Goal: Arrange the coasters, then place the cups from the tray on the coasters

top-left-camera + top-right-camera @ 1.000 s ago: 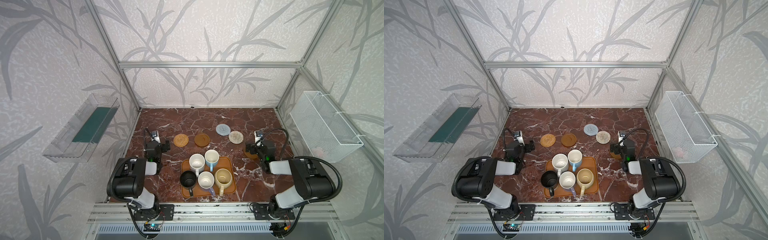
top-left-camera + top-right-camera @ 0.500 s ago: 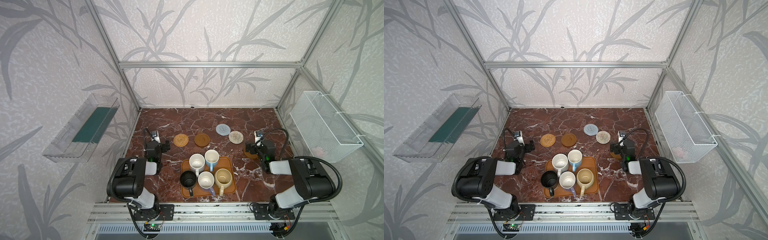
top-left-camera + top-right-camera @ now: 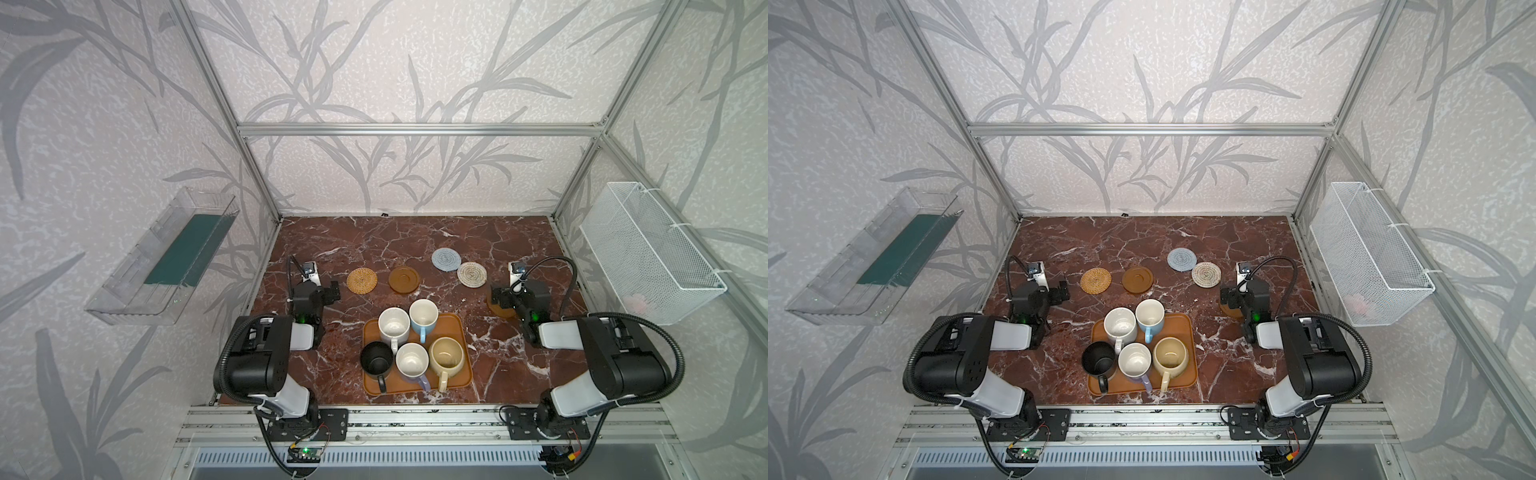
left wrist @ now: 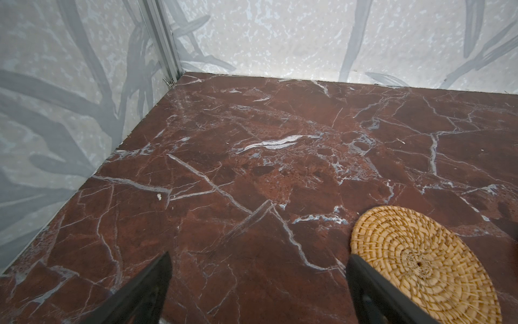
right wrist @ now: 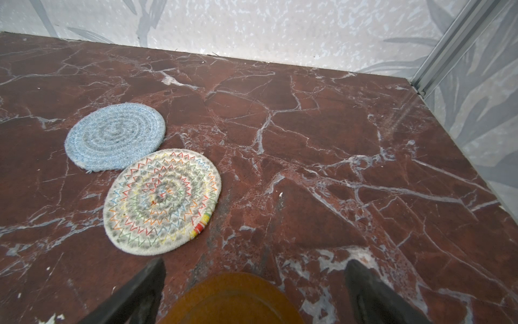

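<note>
Five cups stand on the orange-brown tray (image 3: 462, 332) at the front middle in both top views: white (image 3: 393, 326), light blue (image 3: 423, 313), black (image 3: 376, 359), lavender (image 3: 412, 360) and cream-yellow (image 3: 446, 354). Behind them lie a tan rattan coaster (image 3: 361, 280), a brown saucer coaster (image 3: 404, 279), a grey-blue one (image 3: 446, 259) and a cream one (image 3: 471, 274). My left gripper (image 3: 331, 291) (image 4: 258, 255) is open over bare marble, with the rattan coaster (image 4: 420, 261) beside one finger. My right gripper (image 3: 500, 297) (image 5: 255, 260) is open above a second brown coaster (image 5: 232, 300), not touching it.
A clear plastic bin (image 3: 162, 257) hangs on the left wall and a white wire basket (image 3: 648, 253) on the right wall. Aluminium frame posts stand at the back corners of the marble table (image 3: 395, 241). The tray sits close to the front edge.
</note>
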`<action>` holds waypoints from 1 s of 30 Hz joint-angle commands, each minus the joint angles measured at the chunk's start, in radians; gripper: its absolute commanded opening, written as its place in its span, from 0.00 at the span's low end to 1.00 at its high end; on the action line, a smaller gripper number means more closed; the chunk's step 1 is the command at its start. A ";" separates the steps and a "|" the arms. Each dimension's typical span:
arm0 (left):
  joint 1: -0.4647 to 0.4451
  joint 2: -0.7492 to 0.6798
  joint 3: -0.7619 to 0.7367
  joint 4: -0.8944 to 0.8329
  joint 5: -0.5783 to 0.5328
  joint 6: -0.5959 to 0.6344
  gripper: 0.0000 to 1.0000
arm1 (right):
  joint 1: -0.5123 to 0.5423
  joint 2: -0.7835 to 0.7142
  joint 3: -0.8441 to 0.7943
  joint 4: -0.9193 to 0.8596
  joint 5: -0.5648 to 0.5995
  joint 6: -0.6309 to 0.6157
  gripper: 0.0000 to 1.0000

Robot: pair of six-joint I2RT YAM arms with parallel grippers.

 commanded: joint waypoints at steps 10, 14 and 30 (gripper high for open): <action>0.005 -0.001 0.017 0.011 -0.001 -0.002 0.99 | 0.005 -0.014 0.019 0.018 0.011 -0.002 0.99; 0.006 -0.009 -0.002 0.042 -0.027 -0.010 0.99 | 0.004 -0.041 0.013 0.004 0.025 0.006 0.99; -0.008 -0.322 0.072 -0.316 -0.088 -0.052 0.99 | 0.004 -0.265 0.072 -0.305 -0.005 0.025 0.99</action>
